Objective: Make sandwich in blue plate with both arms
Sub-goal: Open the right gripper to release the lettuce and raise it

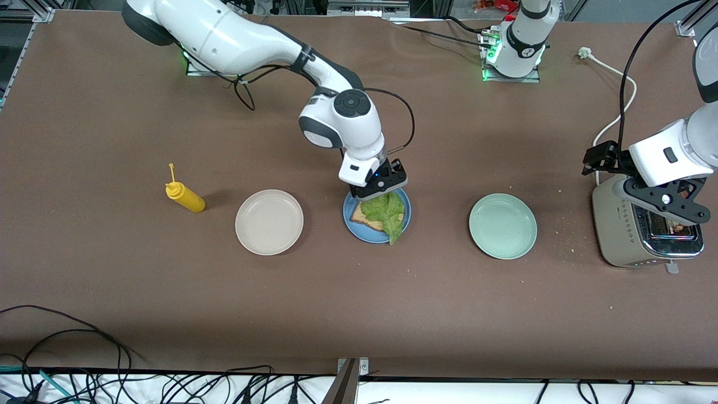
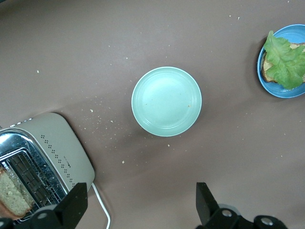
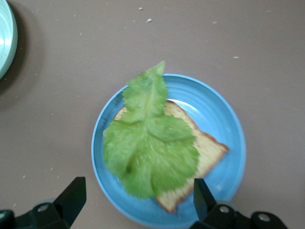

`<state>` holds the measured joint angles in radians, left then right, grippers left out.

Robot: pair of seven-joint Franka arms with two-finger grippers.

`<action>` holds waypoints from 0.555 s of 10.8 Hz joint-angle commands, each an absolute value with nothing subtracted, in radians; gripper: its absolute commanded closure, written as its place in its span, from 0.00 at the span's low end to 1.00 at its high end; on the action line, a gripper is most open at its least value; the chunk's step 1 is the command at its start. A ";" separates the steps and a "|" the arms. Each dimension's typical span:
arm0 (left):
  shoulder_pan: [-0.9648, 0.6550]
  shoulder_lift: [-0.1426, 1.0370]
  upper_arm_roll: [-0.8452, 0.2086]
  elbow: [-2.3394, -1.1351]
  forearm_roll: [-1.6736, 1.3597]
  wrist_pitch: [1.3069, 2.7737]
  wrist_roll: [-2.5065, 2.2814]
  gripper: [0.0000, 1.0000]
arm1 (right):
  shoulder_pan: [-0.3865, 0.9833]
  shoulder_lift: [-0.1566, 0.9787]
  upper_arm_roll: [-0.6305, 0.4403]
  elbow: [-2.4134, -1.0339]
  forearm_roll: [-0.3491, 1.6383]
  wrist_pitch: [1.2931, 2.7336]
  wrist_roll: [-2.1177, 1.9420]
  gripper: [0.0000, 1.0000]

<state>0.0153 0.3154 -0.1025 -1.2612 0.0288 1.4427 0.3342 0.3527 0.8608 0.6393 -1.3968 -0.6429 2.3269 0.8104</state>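
On the blue plate, mid-table between the beige plate and the green plate, one toast slice lies under a lettuce leaf whose tip hangs over the rim at about 5 o'clock in the front view. The right gripper is over the plate's 12 o'clock edge, fingers spread and empty, touching nothing. The left gripper hangs over the toaster at the left arm's end, fingers also spread — a second slice stands in a slot below. The step in hand is the right arm moving away from the plate; the next looks like fetching that slice. To do it well, centre the fingers across the bread's thin faces, descend straight, pinch gently so it does not crumble, and lift vertically clear of the slot. The right arm should finish withdrawing first — the plate needs open space above, and the slice should land squarely over the leaf.
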 commanded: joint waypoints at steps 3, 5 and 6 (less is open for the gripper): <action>0.017 0.302 -0.106 -1.270 0.051 1.425 0.333 0.00 | 0.198 0.596 0.662 -1.416 -0.326 2.006 0.588 0.00; 0.017 0.302 -0.106 -1.270 0.051 1.420 0.333 0.00 | 0.198 0.458 0.478 -1.420 -0.105 1.907 0.354 0.00; 0.017 0.302 -0.106 -1.270 0.051 1.420 0.333 0.00 | 0.198 0.405 0.371 -1.427 0.017 1.860 0.196 0.00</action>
<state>0.0159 0.3153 -0.1029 -1.2613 0.0288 1.4324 0.3342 0.2029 0.5476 0.5627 -1.3871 -0.2057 1.9509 0.4660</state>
